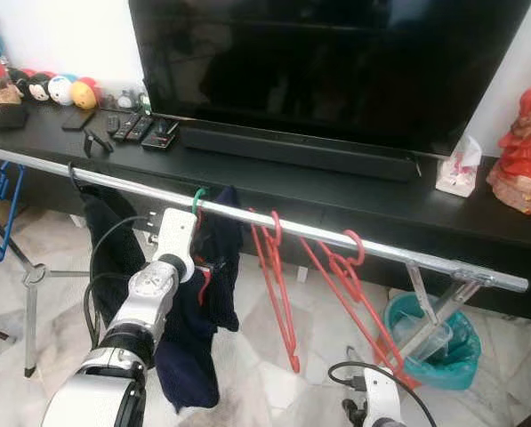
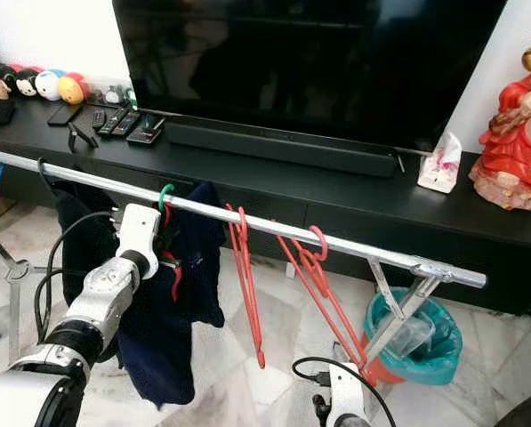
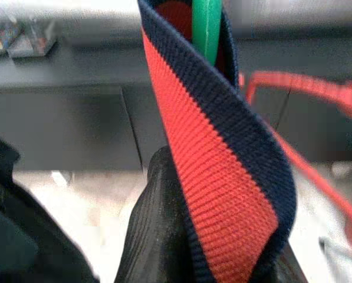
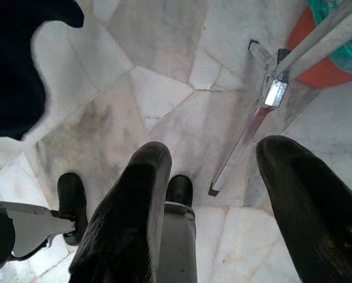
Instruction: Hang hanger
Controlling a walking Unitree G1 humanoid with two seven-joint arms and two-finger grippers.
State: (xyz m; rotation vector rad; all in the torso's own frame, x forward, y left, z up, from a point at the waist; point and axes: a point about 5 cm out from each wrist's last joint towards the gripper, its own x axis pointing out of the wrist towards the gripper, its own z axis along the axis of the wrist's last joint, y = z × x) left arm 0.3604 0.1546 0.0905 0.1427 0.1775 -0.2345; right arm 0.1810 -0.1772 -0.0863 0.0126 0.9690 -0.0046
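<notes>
Already up at the rail (image 1: 336,238), left gripper (image 1: 194,263) raised just below it, pinched on the navy garment (image 1: 198,329) at its red-and-navy collar band (image 3: 223,177), one black finger (image 3: 158,236) pressed against the ribbing from beneath. Green hanger (image 1: 198,197) directly above the grip, hook looped over the rail, stem running straight down into the collar, so the long axis vertical and in line with the wrist. Judged as hooked on or a hair short of seated; cannot tell from here whether the weight rests fully on the rail. Next move likely a small release and a drop away beneath the rail, with care that the band does not drag the hook off. Further along the rail, away from the left arm, two clusters of red hangers (image 1: 278,285) dangling empty. Right gripper (image 4: 214,194) low beneath the rail, well apart from the hanger, fingers spread wide over the marble floor (image 4: 164,71) and holding nothing, beside the rack's folding leg (image 4: 252,124). Left arm clearly the nearer one.
</notes>
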